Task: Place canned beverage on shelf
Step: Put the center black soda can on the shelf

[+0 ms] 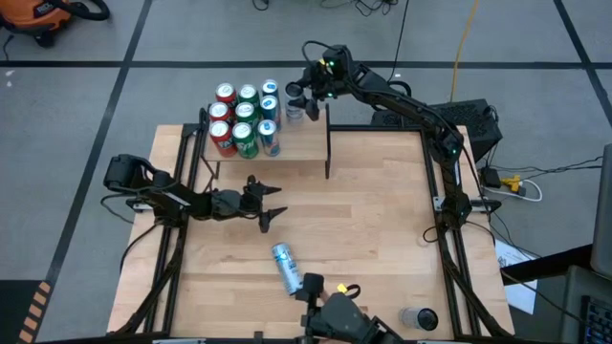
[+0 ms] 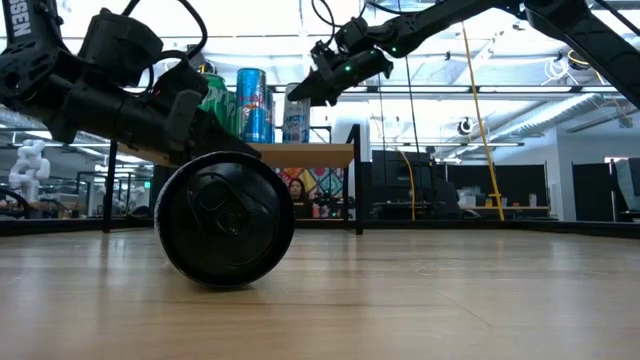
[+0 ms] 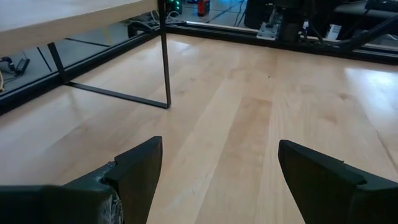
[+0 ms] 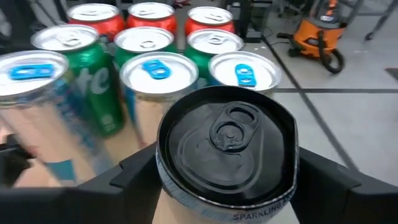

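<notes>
One upright black-topped can (image 4: 227, 146) stands between the right gripper (image 1: 298, 103) fingers, clamped just beside the shelf (image 1: 301, 143) cans (image 1: 245, 119); left gripper (image 1: 271, 203) fingers apart.

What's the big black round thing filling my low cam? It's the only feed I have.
Observer: A blue and silver can lying on its side near the table's front edge, one end facing your camera.
Operator: Is the left arm holding anything?
Observer: No. The left gripper hovers over bare tabletop in front of the shelf, jaws open and empty.
Operator: How full is the shelf?
Observer: Nine upright cans stand in a three-by-three block, in lines of red, green and blue. The right gripper is just to the block's right with a black-topped can.
</notes>
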